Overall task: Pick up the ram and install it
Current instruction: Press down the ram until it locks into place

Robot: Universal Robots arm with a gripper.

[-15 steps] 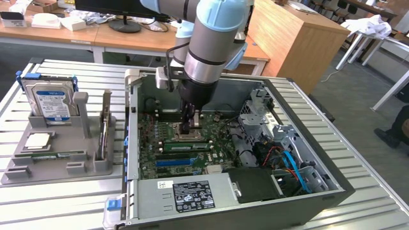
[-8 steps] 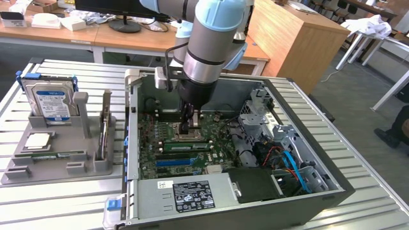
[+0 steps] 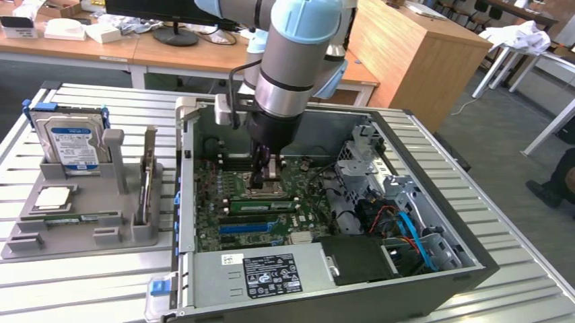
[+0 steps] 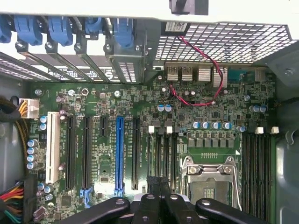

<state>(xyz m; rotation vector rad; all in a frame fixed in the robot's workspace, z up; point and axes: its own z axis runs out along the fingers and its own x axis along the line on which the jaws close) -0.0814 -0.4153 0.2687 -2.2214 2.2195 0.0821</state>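
Nearest us in the exterior view, the slatted metal table (image 3: 81, 282) carries the open computer case (image 3: 467, 269), whose front edge holds the power supply (image 3: 269, 272) with its dark label. Just past it lies the green motherboard (image 3: 211, 232) with a blue slot strip (image 3: 244, 227). Beyond that strip the ram (image 3: 263, 205) stands on edge in the slot area, beside the processor socket (image 3: 269, 190); we cannot tell whether it is fully seated. The gripper (image 3: 260, 183) hangs near the socket, fingers pressed together and, as far as we can see, gripping nothing. In the wrist view the closed gripper (image 4: 160, 196) sits just left of the socket (image 4: 208, 179). On the exterior view's left, a grey holder (image 3: 81, 232) stands on the table with a second green stick (image 3: 72, 219) and, farther back, a hard drive (image 3: 72, 141). Behind the table we see wooden desks (image 3: 180, 57), a wooden cabinet (image 3: 413, 60), grey floor and a seated person's leg (image 3: 559, 178).
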